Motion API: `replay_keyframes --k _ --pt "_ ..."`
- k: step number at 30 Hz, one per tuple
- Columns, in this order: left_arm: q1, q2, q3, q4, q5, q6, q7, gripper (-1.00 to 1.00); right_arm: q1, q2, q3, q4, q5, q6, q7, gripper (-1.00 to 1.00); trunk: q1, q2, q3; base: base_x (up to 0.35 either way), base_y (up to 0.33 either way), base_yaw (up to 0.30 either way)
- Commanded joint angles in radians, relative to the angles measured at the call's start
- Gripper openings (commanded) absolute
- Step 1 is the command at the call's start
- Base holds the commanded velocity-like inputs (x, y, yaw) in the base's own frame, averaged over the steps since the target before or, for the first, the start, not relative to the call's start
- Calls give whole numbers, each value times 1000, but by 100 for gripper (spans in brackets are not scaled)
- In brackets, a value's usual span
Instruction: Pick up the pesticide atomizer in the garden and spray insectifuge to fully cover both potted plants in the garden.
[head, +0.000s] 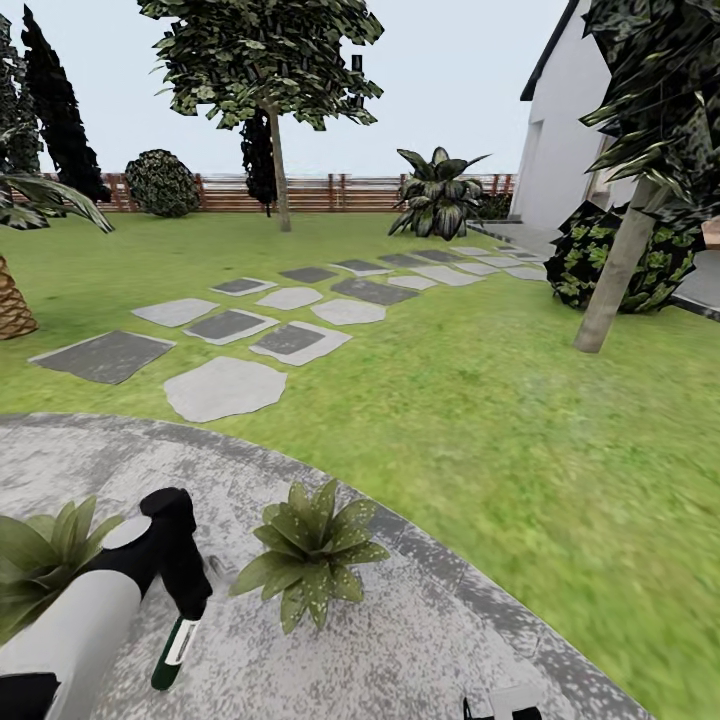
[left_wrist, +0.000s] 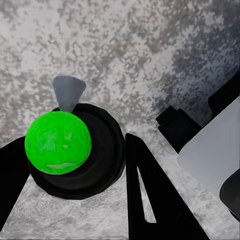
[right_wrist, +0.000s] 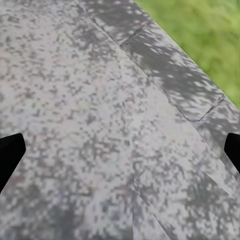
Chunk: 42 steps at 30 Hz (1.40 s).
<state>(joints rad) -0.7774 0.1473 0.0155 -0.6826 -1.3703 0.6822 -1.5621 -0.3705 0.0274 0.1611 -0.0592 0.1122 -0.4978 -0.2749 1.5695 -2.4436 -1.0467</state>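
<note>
While the atomizer (head: 173, 648) hung nozzle-end up and bottle down over the grey patio (head: 400, 640), it was clamped in the left end effector (head: 185, 590); its dark green body and white label showed below the black fingers in the head view; in the left wrist view the atomizer (left_wrist: 75, 150) was seen end-on, a bright green ball in a black round head with a small grey nozzle (left_wrist: 67, 92), set between the two black fingers (left_wrist: 142, 190); the left end effector (left_wrist: 75, 165) was closed on it. Just beside the bottle, toward the lawn, a potted plant (head: 310, 550) sat on the patio, a low rosette of speckled leaves; a second potted plant (head: 45, 560) lay on the other side of the left arm (head: 80, 630), partly hidden by it. The right end effector (right_wrist: 120, 155) was spread wide, its dark fingertips (right_wrist: 10, 155) at the two edges of the right wrist view, with nothing between them but speckled paving. Beyond the patio lay the lawn (head: 480, 400), then stepping stones (head: 225, 388), a thin tree (head: 275, 150), a fence (head: 320, 192) and a white house (head: 570, 150).
</note>
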Motion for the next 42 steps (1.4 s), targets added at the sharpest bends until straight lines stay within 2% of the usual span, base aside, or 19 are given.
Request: replay_keyframes --k 1,2,6,8,15,21,22,24,26,28,29,32,42 --pt "0 -3 2 -8 -20 11 -9 -100 -1 0 3 1 11 1 -10 100 0 0 -1 0 0 0" --pt "-1 -9 1 -21 -33 12 -9 -100 -1 0 3 1 11 1 -10 100 0 0 -1 0 0 0" --pt "0 -44 2 -53 -44 21 -9 -100 -1 0 3 0 9 1 -10 100 0 0 -1 0 0 0" --pt "2 -49 2 -56 -46 35 -9 -100 -1 0 3 0 9 1 -10 100 0 0 -1 0 0 -26" --pt "12 -35 8 -56 -46 39 -9 -100 -1 0 3 1 9 1 -10 100 0 0 -1 0 0 -229" --pt "14 -33 10 -56 -46 37 -9 -100 -1 0 3 1 9 1 -10 100 0 0 -1 0 0 -264" --pt "14 -28 12 -57 -45 36 -9 -100 -1 0 3 1 9 1 -10 100 0 0 -1 0 0 -264" --pt "16 -2 15 -57 -38 36 -9 -100 -1 0 3 1 9 0 -10 100 0 0 -1 0 0 -235" --pt "15 20 40 -57 -34 35 -9 -100 -1 1 3 1 9 0 -10 100 0 0 -1 0 0 -80" --pt "9 30 97 -57 -34 30 -9 -100 -1 1 3 1 9 1 -10 100 0 0 -1 0 0 -17" --pt "7 31 113 -57 -34 27 -9 -100 -1 1 3 1 9 0 -10 100 0 0 -1 0 0 -6" --pt "3 31 126 -57 -41 25 -9 -100 -1 2 3 1 9 1 -10 100 0 0 -1 0 0 -2" --pt "4 30 127 -57 -44 26 -9 -100 -1 2 4 1 9 0 -10 100 0 0 -1 -62 43 0"
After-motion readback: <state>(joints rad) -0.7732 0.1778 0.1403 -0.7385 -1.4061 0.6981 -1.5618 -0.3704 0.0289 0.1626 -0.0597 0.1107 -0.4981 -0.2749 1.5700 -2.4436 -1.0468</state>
